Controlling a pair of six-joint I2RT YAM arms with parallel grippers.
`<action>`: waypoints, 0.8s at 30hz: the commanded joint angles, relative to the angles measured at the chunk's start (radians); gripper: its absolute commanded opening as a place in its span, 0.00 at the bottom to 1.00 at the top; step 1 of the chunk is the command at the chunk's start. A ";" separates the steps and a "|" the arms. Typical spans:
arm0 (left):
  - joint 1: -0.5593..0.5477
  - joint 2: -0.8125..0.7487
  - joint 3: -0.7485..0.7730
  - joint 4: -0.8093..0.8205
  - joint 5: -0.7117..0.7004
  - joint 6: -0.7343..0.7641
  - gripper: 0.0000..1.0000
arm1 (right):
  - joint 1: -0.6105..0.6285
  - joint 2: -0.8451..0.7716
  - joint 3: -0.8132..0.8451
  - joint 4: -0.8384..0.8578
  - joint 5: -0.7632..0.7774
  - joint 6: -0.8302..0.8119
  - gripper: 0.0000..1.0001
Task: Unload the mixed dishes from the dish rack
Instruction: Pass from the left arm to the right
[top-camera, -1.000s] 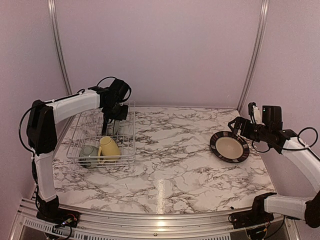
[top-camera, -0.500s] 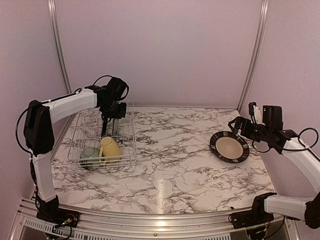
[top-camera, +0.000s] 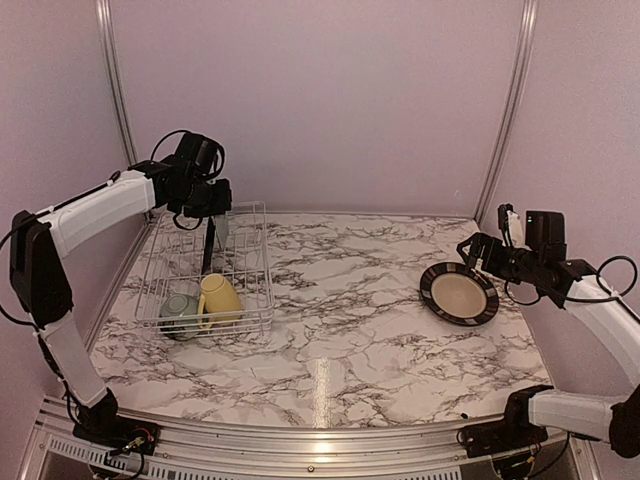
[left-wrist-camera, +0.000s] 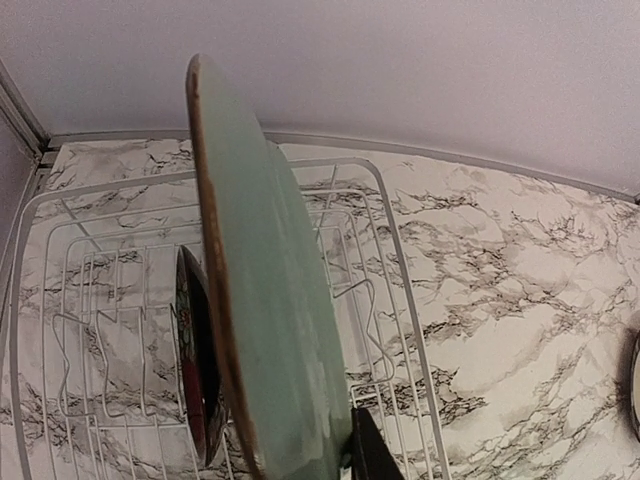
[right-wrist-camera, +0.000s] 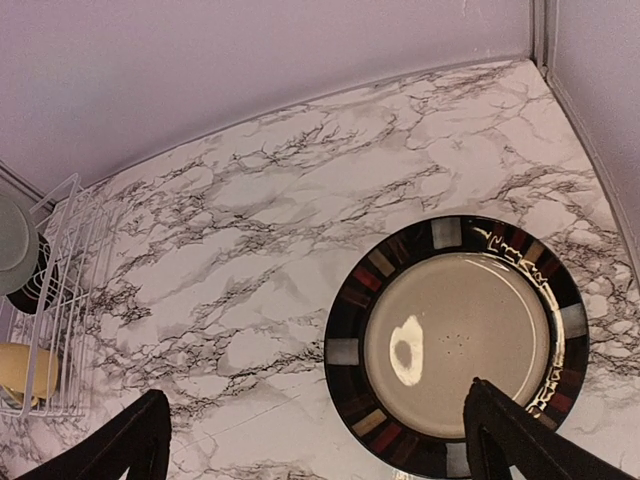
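While overhead shows only its edge, wrist-side left pincer (top-camera: 212, 224) clamps a pale plate (left-wrist-camera: 270, 300).

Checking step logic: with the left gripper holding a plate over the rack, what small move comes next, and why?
Probably swing the left gripper rightward, over bare table: its plate hangs edge-on above the rack, seemingly clear of the wires and the red plate.

No readable text, labels, brands or numbers appear in any view
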 joint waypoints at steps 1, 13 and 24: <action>0.013 -0.125 -0.004 0.064 -0.012 -0.022 0.00 | 0.003 -0.001 -0.006 0.013 -0.001 0.010 0.98; -0.023 -0.404 -0.171 0.243 0.250 -0.012 0.00 | 0.003 0.038 -0.014 0.022 -0.003 0.030 0.98; -0.404 -0.498 -0.296 0.298 -0.183 0.287 0.00 | 0.011 0.102 0.007 0.023 -0.059 0.055 0.98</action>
